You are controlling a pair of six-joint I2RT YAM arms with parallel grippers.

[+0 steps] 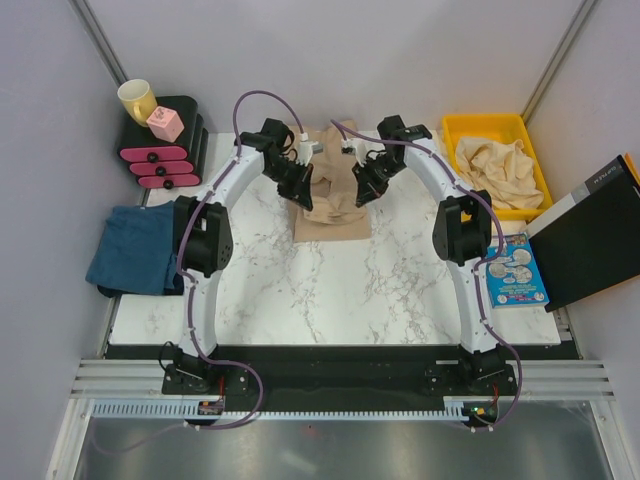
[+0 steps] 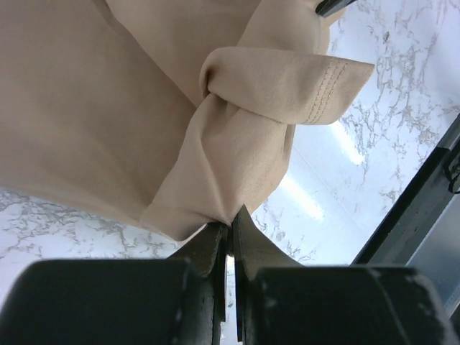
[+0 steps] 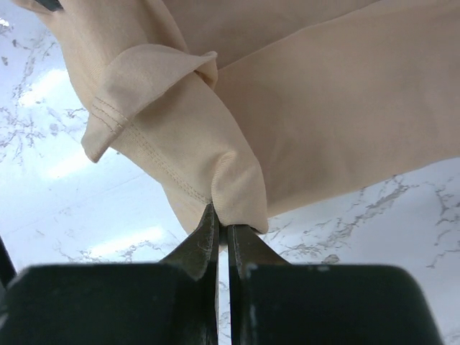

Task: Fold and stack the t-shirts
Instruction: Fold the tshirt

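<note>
- Position: the tan t-shirt (image 1: 330, 205) lies in the upper middle of the top view. Its lower part is flat on the worktop (image 1: 330, 300), and its upper part is gathered between the two arms.
- Left claw (image 2: 230, 224): closed to a slit, pinching a bunched corner of the tan cloth.
- Right claw (image 3: 223, 224): likewise closed, nipping a fold beside a double-stitched hem.
- Handling: expect light, limp cotton that sags and creases. My judgement is that you should hold it at hems or seams, where the cloth is thickest.
- Other stock: a teal-blue t-shirt (image 1: 135, 248) sits folded at the left edge, and beige t-shirts (image 1: 497, 170) lie crumpled in the yellow bin (image 1: 485, 122) at upper right.
- Obscured: the garment's upper part is gathered, so you cannot confirm collar or sleeve layout. How much cloth sits between the jaws is hidden. No navy shirt is visible.
</note>
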